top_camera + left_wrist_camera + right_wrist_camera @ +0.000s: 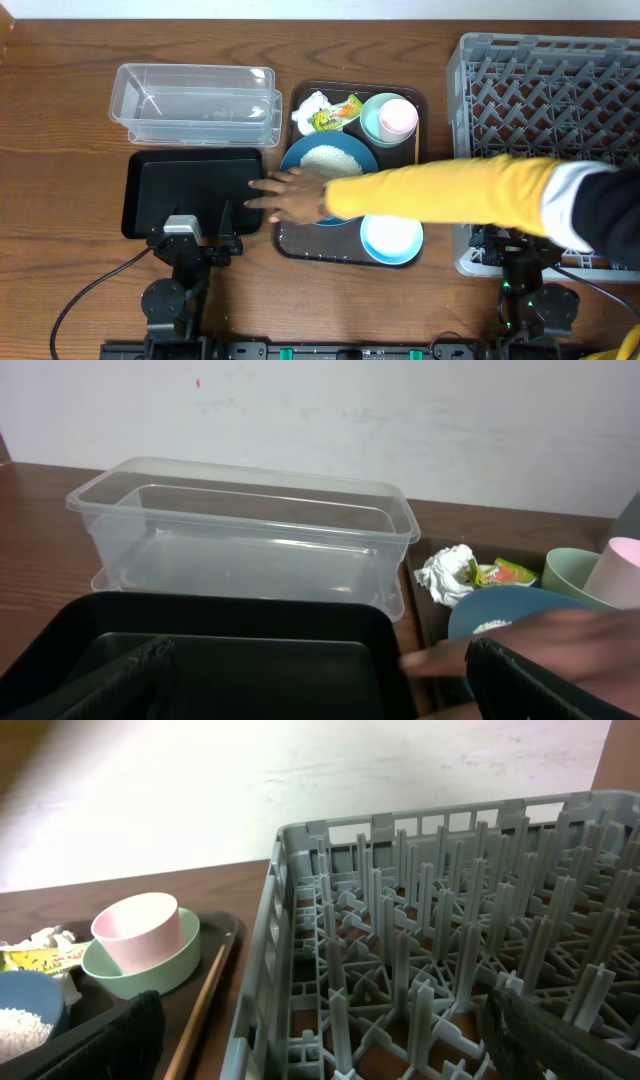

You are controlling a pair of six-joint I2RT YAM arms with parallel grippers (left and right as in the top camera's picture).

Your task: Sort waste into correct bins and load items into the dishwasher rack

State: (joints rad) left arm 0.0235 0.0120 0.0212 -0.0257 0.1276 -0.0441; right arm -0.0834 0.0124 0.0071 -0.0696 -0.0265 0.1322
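The left gripper and right gripper are resting at the near edge, jaws apart and empty, probably waiting while a person's hand is reaching across past the plate of rice on the brown tray to the black tray's edge. The sleeve is hiding the plate's near half and, from overhead, the right gripper. What the hand is reaching for is unclear.

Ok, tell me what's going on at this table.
A person's hand, arm in a yellow sleeve, reaches across the brown tray past the dark blue plate of rice to the black tray's edge. The left gripper and right gripper sit open at the near side, holding nothing. Nothing is sorted yet: the grey rack, clear tub and black tray hold nothing.
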